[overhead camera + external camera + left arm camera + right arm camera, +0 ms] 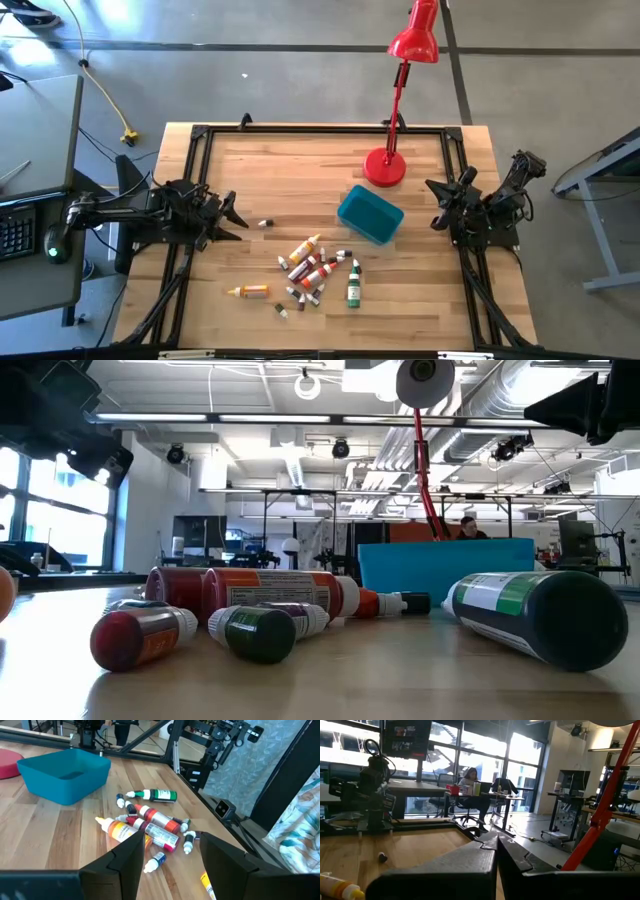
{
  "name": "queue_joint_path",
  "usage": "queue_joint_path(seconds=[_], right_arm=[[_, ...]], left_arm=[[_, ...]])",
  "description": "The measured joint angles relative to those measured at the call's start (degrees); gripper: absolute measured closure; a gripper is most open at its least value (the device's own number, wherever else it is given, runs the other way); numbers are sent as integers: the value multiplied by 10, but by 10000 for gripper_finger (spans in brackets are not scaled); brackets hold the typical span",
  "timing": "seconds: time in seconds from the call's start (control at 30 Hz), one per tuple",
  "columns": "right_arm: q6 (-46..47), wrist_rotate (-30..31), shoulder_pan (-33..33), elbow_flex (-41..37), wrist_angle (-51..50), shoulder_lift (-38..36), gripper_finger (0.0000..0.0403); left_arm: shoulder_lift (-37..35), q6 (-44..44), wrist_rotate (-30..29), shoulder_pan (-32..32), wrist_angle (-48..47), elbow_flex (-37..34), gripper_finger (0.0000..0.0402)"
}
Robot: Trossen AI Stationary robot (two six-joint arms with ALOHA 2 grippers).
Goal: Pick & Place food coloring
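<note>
food coloring bottles (pixel 318 272) lie scattered at the table's front centre, beside the teal tub (pixel 370 214). left gripper (pixel 232 215), released and empty, sits nearer, the pile toward its front-right. right gripper (pixel 438 205) is clenched, empty, parked at the right side.

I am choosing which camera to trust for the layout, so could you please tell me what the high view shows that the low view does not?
Only the high view shows the lamp's round red base. Only the low view shows the room behind, with a person seated there. Both show the bottles lying on the table and the teal tub.
</note>
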Motion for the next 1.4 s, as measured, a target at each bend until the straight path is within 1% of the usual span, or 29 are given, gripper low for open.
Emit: queue_joint_path(seconds=[0.97,1.0,1.2,1.4], right_arm=[[0,0,0,0,0,0,402],[0,0,0,0,0,0,402],[0,0,0,0,0,0,402],[0,0,0,0,0,0,402]], left_arm=[[0,0,0,0,0,0,213],[0,3,-5,0,2,0,213],[0,4,-76,0,3,0,213],[0,-40,-74,0,3,0,213]])
